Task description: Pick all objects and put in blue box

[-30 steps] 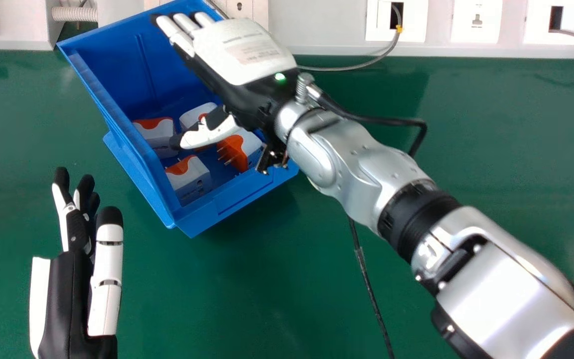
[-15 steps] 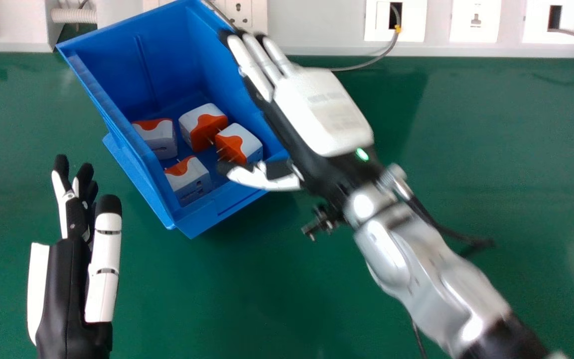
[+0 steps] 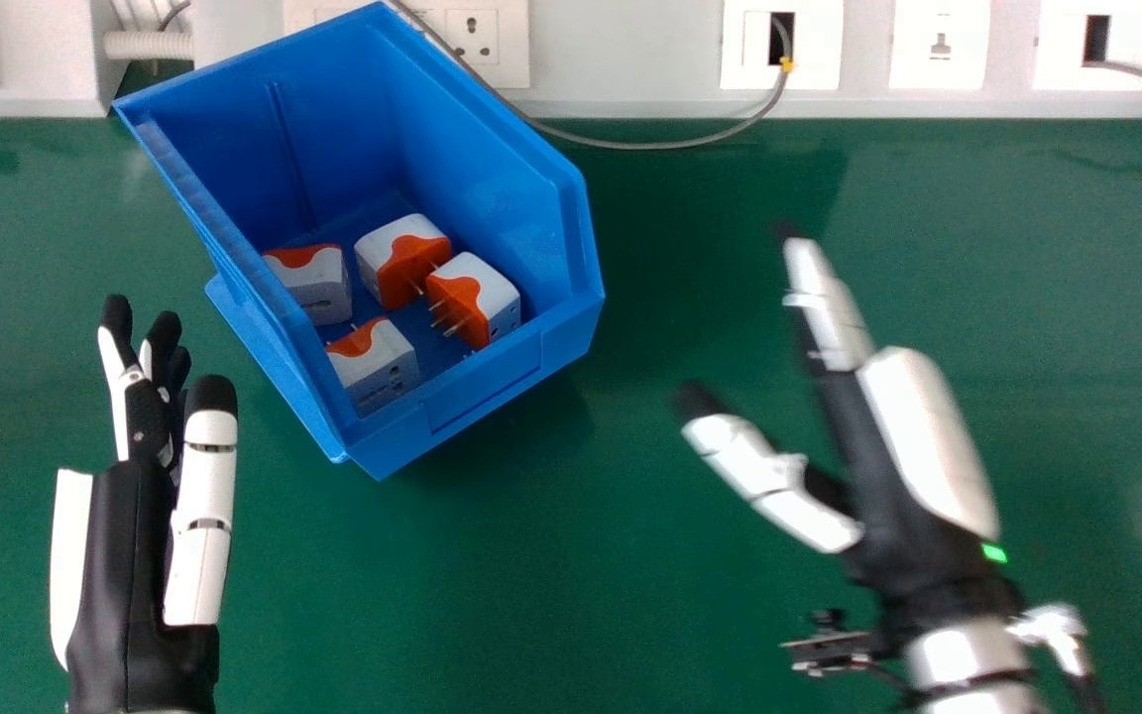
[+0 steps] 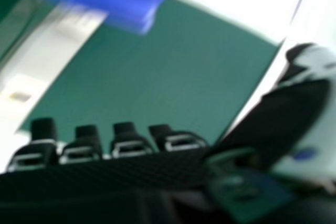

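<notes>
- The blue box (image 3: 492,402) lay on the tabletop (image 3: 571,555) to the left of the right hand (image 3: 923,441) and somewhat farther from the robot, with bare tabletop between them.
- Its long axis slanted from far left to near right, so the low front wall faced nearer and rightward, roughly towards the right hand's side.
- The right hand was open, its fingers extended forward and a little left, the thumb spread away from them on the box side; nothing was in its grasp.
- The left hand (image 3: 130,555) was the nearer one, open and holding nothing, just beside the box's near left side and apart from it.
- Four adapters sat inside on the box floor: one by the left wall (image 3: 318,288), one farther back (image 3: 400,260), one by the right wall (image 3: 477,297) and one near the front left (image 3: 373,367).
- In the right hand view, the blue form beyond the fingers was probably the box.
- With those four inside, the placing looked done; the right hand needed only to settle clear. Any correction would have called for a leftward, slightly forward reach over the low front.
</notes>
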Robot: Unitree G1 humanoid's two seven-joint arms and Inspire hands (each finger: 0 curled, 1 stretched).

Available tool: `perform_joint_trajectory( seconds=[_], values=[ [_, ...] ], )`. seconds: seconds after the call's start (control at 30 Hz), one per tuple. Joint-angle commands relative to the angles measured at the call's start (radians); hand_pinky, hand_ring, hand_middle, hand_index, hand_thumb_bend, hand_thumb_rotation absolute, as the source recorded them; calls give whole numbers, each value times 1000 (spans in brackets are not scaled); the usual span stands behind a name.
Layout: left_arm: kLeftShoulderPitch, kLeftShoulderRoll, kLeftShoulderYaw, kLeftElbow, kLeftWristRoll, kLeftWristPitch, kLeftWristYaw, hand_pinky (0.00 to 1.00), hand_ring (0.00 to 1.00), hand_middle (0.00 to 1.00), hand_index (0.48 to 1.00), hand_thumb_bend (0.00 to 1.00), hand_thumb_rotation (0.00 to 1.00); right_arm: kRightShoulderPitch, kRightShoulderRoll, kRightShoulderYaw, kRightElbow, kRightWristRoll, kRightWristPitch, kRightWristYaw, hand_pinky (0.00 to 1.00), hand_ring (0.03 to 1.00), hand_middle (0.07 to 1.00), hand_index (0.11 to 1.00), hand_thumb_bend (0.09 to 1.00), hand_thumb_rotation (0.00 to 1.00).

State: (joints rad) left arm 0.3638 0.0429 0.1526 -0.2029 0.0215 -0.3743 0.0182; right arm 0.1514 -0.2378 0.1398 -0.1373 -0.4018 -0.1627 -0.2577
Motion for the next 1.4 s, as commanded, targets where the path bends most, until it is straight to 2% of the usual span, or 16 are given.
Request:
perform_joint_trajectory(
  seconds=[0.0, 0.1, 0.2, 0.3, 0.43, 0.5, 0.63, 0.73, 0.87, 0.93, 1.03, 1.13, 1.2, 1.27, 1.37],
  values=[
    [-6, 13, 10, -7, 1, -15, -3, 1000, 1000, 1000, 1000, 343, 940, 8, 13, -58, -50, 41, 2, 5, 997, 1000, 1000, 1000, 318, 980],
    [-6, 17, 11, -3, -11, -13, -8, 1000, 1000, 1000, 1000, 324, 936, 14, 32, -107, -62, 79, 20, 11, 1000, 1000, 1000, 1000, 371, 998],
    [-11, 22, 15, 7, -28, -21, -21, 1000, 1000, 1000, 1000, 305, 952, 11, 57, -148, -75, 134, 36, 25, 1000, 1000, 1000, 1000, 441, 1000],
    [-19, 29, 22, 17, -31, -32, -27, 1000, 1000, 1000, 1000, 309, 963, 6, 82, -183, -102, 209, 64, 55, 941, 980, 1000, 1000, 520, 1000],
    [-26, 33, 29, 24, -29, -40, -32, 1000, 1000, 1000, 1000, 314, 963, 6, 104, -222, -165, 334, 128, 126, 975, 999, 1000, 1000, 575, 1000],
    [-28, 34, 31, 22, -28, -35, -33, 1000, 1000, 1000, 1000, 314, 964, 0, 108, -233, -182, 359, 144, 143, 994, 1000, 1000, 1000, 560, 1000],
    [-32, 35, 36, 23, -39, -32, -39, 1000, 1000, 1000, 1000, 315, 959, -1, 117, -233, -212, 362, 169, 158, 966, 1000, 1000, 1000, 520, 1000],
    [-33, 40, 41, 28, -35, -39, -44, 1000, 1000, 1000, 1000, 308, 954, 11, 124, -222, -213, 356, 150, 171, 953, 1000, 1000, 1000, 505, 1000],
    [-33, 43, 42, 31, -44, -41, -50, 1000, 1000, 1000, 1000, 326, 949, 28, 134, -205, -202, 353, 124, 190, 929, 1000, 1000, 1000, 455, 1000],
    [-33, 45, 42, 32, -47, -35, -53, 1000, 1000, 1000, 1000, 324, 946, 32, 142, -194, -182, 357, 104, 201, 920, 1000, 1000, 1000, 456, 1000],
    [-37, 47, 44, 41, -44, -40, -51, 1000, 1000, 1000, 1000, 307, 959, 39, 154, -179, -150, 361, 76, 220, 919, 1000, 1000, 1000, 485, 1000],
    [-42, 50, 47, 55, -53, -46, -54, 1000, 1000, 1000, 1000, 305, 963, 42, 166, -169, -119, 366, 47, 233, 927, 1000, 1000, 1000, 496, 1000],
    [-42, 52, 49, 60, -47, -51, -52, 1000, 1000, 1000, 1000, 312, 962, 46, 178, -167, -102, 380, 38, 241, 946, 1000, 1000, 1000, 492, 1000],
    [-38, 51, 51, 58, -49, -47, -52, 1000, 1000, 1000, 1000, 312, 966, 49, 186, -170, -84, 391, 25, 249, 984, 1000, 1000, 1000, 474, 1000],
    [-35, 55, 54, 56, -53, -38, -56, 1000, 1000, 1000, 1000, 311, 972, 47, 186, -179, -66, 388, 7, 250, 987, 1000, 1000, 1000, 473, 1000]
  ],
)
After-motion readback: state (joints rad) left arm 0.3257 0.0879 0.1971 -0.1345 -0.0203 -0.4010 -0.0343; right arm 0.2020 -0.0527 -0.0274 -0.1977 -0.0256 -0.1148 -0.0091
